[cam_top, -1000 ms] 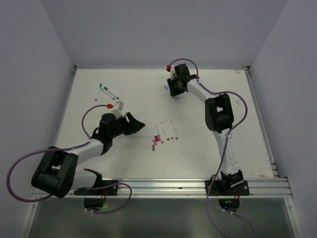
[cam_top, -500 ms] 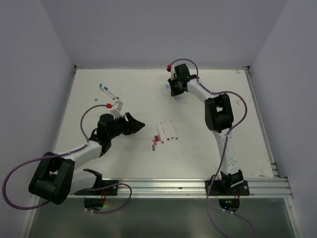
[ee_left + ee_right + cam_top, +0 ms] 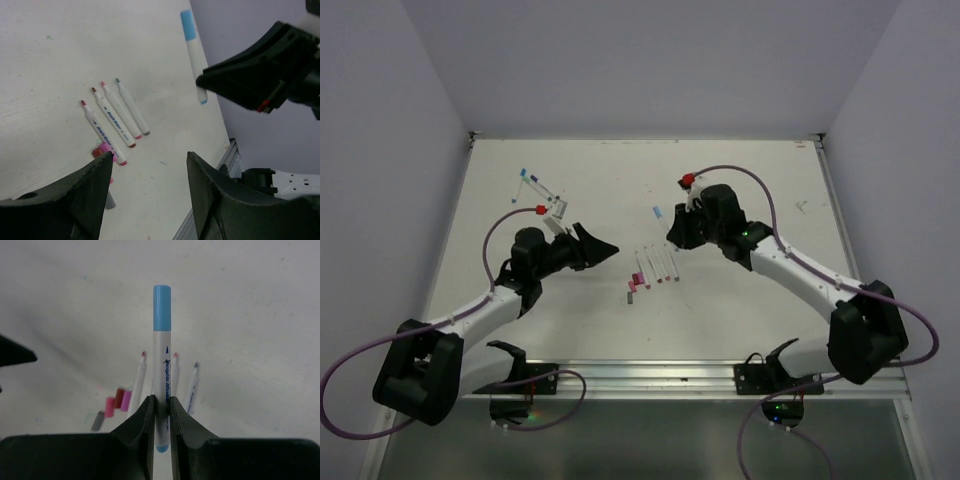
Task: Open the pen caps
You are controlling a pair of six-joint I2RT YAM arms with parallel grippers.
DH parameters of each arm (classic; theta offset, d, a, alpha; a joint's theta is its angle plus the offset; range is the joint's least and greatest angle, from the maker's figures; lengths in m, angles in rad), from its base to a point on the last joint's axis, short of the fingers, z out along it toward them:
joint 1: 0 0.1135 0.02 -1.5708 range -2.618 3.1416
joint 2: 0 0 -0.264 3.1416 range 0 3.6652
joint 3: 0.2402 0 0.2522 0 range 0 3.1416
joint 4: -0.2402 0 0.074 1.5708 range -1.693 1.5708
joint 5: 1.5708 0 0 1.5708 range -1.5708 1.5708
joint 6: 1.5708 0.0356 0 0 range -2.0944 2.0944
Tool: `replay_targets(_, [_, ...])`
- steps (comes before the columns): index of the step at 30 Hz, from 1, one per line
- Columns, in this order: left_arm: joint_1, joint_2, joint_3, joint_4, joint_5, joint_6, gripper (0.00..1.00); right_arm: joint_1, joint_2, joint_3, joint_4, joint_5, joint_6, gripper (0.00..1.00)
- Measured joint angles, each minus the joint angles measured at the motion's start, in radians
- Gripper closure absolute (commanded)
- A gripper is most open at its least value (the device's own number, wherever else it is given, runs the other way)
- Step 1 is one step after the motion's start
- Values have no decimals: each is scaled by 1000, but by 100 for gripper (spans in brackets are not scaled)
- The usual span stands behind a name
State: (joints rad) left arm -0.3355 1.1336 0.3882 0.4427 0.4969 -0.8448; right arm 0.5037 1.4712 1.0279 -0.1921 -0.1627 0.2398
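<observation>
Over mid-table: right gripper (image 3: 161, 402) was clamped on the white barrel (image 3: 163, 365) of 1 pen, near its tail, with the pen pointing out past the fingertips.
Blue cap (image 3: 162, 307): sat on the far end of that barrel, in the air, clear of both grippers; not yet off.
Left gripper (image 3: 149, 162): jaws were wide apart, holding nothing, facing the held pen from near by.
Table (image 3: 570, 300): 4 uncapped pens (image 3: 112, 122) lay side by side, with loose pink caps (image 3: 102, 149) just beside their tails.
Handling (judged): cap looked light, stiff, smooth plastic, likely a snug push fit; slippery if pinched at its very end.
Hold (judged): across the cap's middle, pulling straight along the barrel; the long overhang could let the pen tilt.
</observation>
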Motion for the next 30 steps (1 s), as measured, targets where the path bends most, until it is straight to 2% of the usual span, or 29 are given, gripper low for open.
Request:
replay_targets(5, [1, 16, -48, 168, 83, -130, 36, 147, -209, -191, 24, -28, 86, 100])
replay_targets(8, [0, 16, -76, 234, 104, -192, 36, 182, -304, -265, 19, -41, 137, 100])
replay_targets(12, [-17, 9, -87, 274, 98, -241, 36, 202, -380, -282, 25, -48, 187, 100])
replay_targets(21, [-121, 46, -79, 346, 58, -307, 38, 306, -364, -282, 59, -57, 247, 100])
replay_targets(30, [-142, 79, -69, 389, 43, -343, 41, 370, -326, -282, 102, -54, 270, 100])
